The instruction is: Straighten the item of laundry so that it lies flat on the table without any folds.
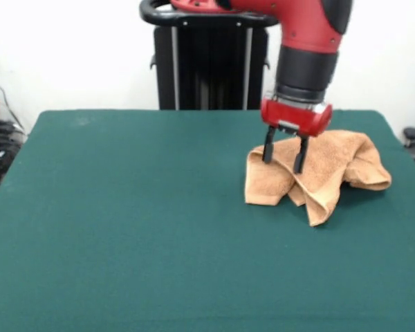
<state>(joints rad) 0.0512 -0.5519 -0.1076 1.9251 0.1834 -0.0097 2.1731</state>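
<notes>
Towel point(332, 169), orange-tan and crumpled into a bunched heap, sits on the green desk point(124, 228) toward the picture's right and a little past the middle, near the right edge and short of the far edge. Folds hang over one another, one corner pointing down toward the camera. Above it the red arm drops its claw point(285, 153) onto the heap's left part, the two dark fingers point(268, 146) spread apart and reaching down against the cloth, with nothing pinched between them. Bare green felt stretches wide to the left and toward the camera.
</notes>
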